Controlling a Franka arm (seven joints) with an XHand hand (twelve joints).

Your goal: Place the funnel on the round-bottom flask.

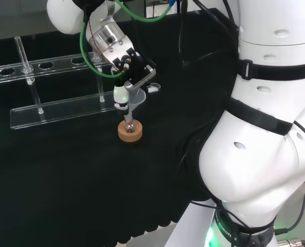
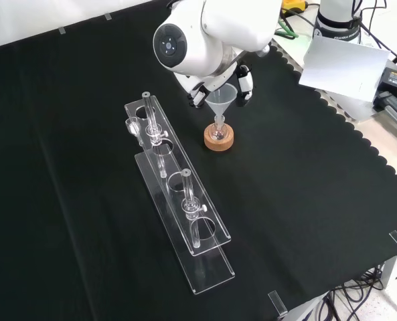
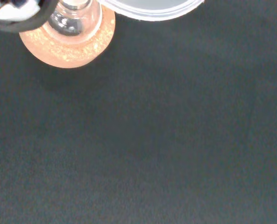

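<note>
One step remains, you'd judge: the funnel (image 2: 221,99) stands with its stem in the round-bottom flask (image 2: 218,131) on the cork ring (image 2: 219,140). Your hand (image 1: 133,69) above stands open around the funnel; moving away cleanly comes next. Front view shows the seating; head view shows the open fingers.

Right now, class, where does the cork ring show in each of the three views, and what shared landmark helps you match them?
Head view: the cork ring sits left of centre, in front of the clear rack.
Front view: upper centre, right of the rack's far end.
Wrist view: cut by the picture's edge.
Shared landmark: the flask standing in it, under the funnel.
</note>
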